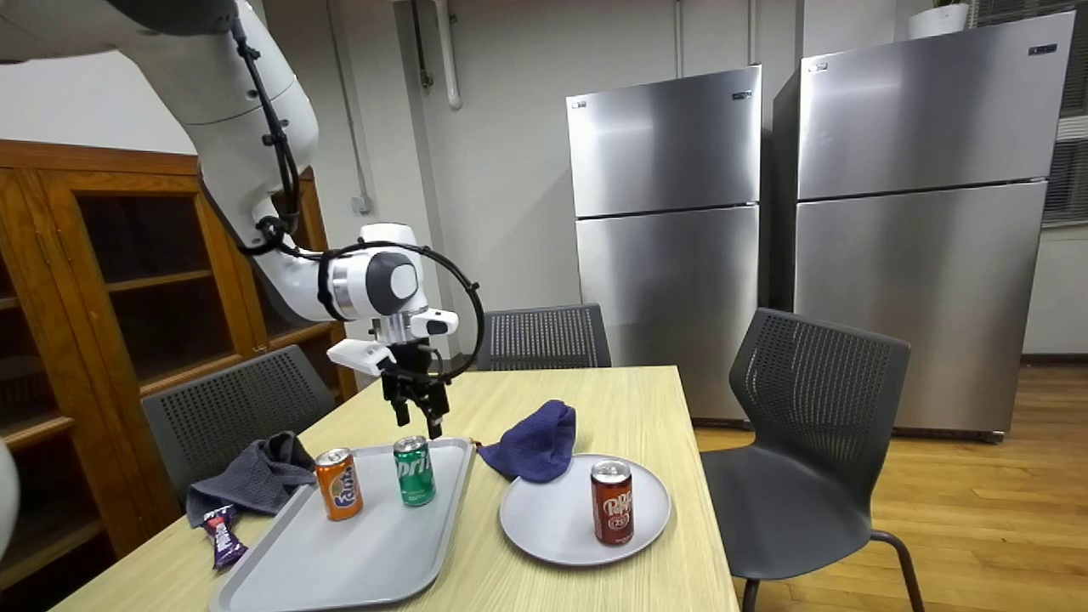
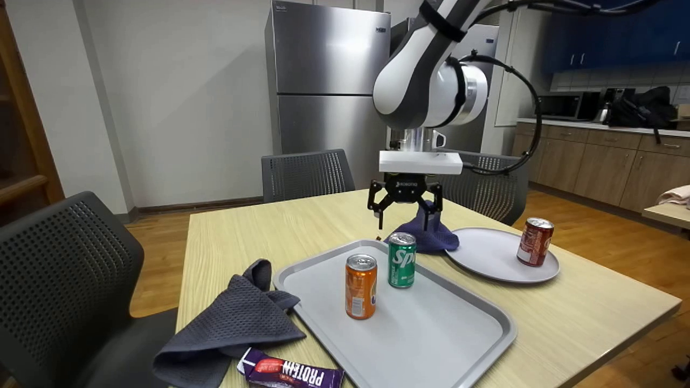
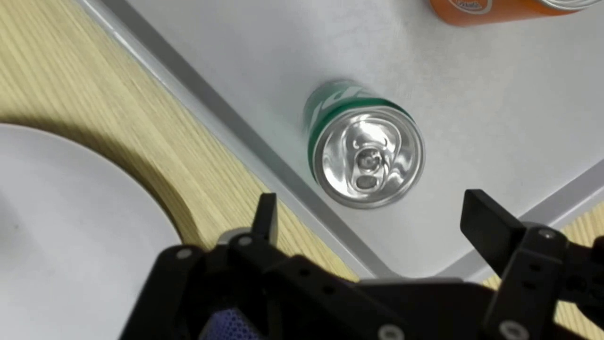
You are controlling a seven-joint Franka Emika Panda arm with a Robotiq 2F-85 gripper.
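Note:
My gripper [image 1: 418, 421] [image 2: 403, 221] [image 3: 370, 203] points down, open and empty, its two fingers spread apart. It is nearest to a green Sprite can [image 1: 414, 476] [image 2: 401, 264] [image 3: 368, 158], which stands upright near a corner of the grey tray [image 1: 391, 552] [image 2: 431, 334] [image 3: 259, 71]. The fingertips are above the can's level and do not touch it. In the wrist view the can's lid lies ahead of the gap between the fingers. An orange Fanta can [image 1: 340, 489] [image 2: 360, 288] [image 3: 472, 14] stands upright on the tray beside the Sprite can.
A round plate [image 1: 548, 527] [image 2: 485, 248] [image 3: 71, 212] beside the tray holds a red Dr Pepper can [image 1: 612, 506] [image 2: 535, 242]. A navy cloth [image 1: 535, 442] [image 2: 415, 237] touches the plate. A dark grey cloth [image 1: 255, 476] [image 2: 232, 318] and purple protein bar [image 1: 223, 540] [image 2: 291, 372] lie beside the tray. Chairs surround the table.

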